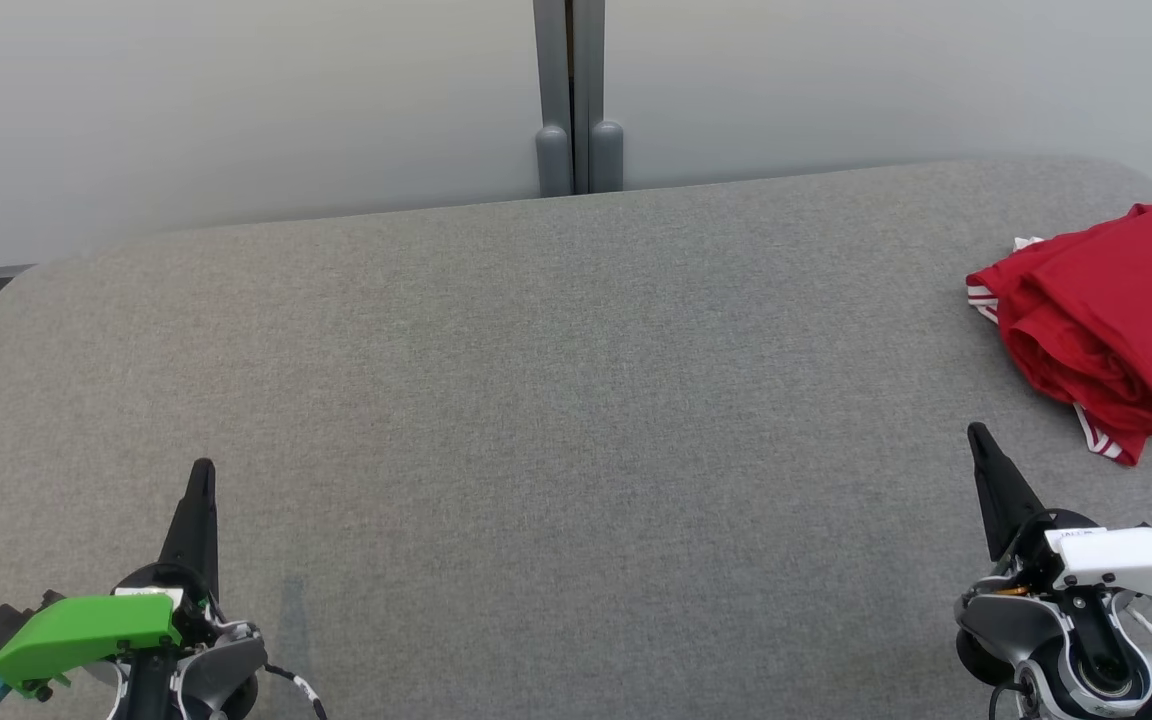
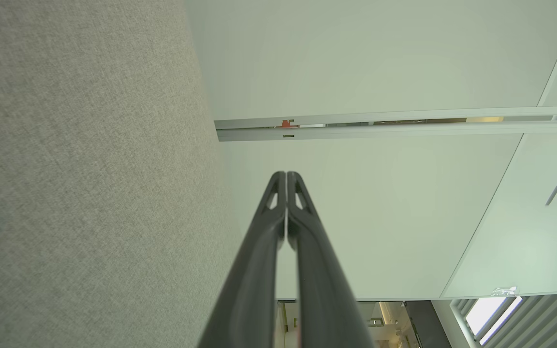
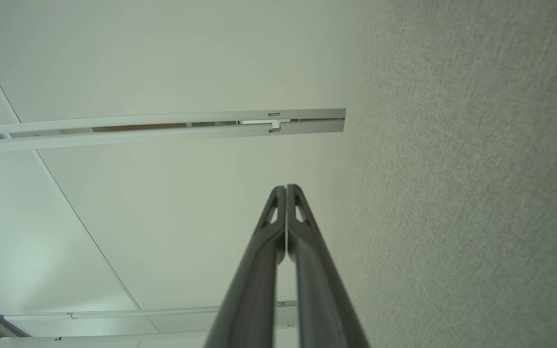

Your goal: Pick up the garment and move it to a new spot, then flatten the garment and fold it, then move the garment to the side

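Head view: red garment (image 1: 1116, 320) sits at the far right of the grey table (image 1: 536, 400), bunched into a loose layered heap with white striped trim poking out on its left and near sides. Its right part runs out of frame, so you can't see how close it lies to the table's right edge. Right gripper (image 1: 978, 432) hovers near-right, just short of the heap and not touching it. Left gripper (image 1: 202, 468) hovers near-left, well apart from the cloth. Both wrist views show each pair of fingers (image 2: 259, 270) pressed together tip to tip, nothing between them. My read: nothing is held, and I can't tell from the heap alone whether it counts as folded or just dumped. Risks if you go for a pick from here: the jaws need to spread before descent, otherwise the closed tips just shove the pile rightward, possibly off the table. Layers are stacked, so a shallow pinch probably lifts one flap and the rest unrolls or drags. A deep pinch may snag the felt-like table cover along with the cloth. The hidden right part is the main worry; I'd turn the head right before committing. The left arm has a long reach across, so watch for it crossing the right arm's path during flattening.
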You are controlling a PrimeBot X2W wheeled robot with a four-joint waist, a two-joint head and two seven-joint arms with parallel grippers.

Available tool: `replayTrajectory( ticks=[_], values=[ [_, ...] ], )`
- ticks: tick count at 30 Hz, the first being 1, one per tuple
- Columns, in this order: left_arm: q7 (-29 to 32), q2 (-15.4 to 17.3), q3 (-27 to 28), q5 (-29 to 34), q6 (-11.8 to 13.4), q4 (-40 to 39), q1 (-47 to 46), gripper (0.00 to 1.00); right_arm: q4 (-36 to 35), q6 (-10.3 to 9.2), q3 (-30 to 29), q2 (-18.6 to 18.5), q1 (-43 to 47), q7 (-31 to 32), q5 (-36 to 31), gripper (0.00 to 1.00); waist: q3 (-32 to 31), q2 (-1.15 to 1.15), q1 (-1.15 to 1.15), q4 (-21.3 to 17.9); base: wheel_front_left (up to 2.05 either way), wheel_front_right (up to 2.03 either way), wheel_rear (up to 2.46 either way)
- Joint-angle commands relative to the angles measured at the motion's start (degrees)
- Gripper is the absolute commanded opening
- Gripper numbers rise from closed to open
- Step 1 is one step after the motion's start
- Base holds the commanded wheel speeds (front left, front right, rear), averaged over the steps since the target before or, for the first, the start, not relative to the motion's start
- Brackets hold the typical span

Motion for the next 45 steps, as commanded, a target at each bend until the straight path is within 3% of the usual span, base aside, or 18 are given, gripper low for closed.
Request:
replayTrajectory(
  ticks=[1,45],
  values=[
    [0.2,0.4,0.2,-0.2,-0.4,0.1,-0.7,0.00,-0.3,0.02,-0.1,0.0,-0.3,0.3,-0.1,0.00,0.0,0.00,0.00,0.0,0.00,0.00,0.00],
    [0.2,0.4,0.1,-0.2,-0.4,0.1,-0.7,0.00,-0.2,0.02,-0.4,0.1,-0.4,0.5,-0.3,0.00,0.0,0.00,0.00,0.0,0.00,0.00,0.00]
  ],
)
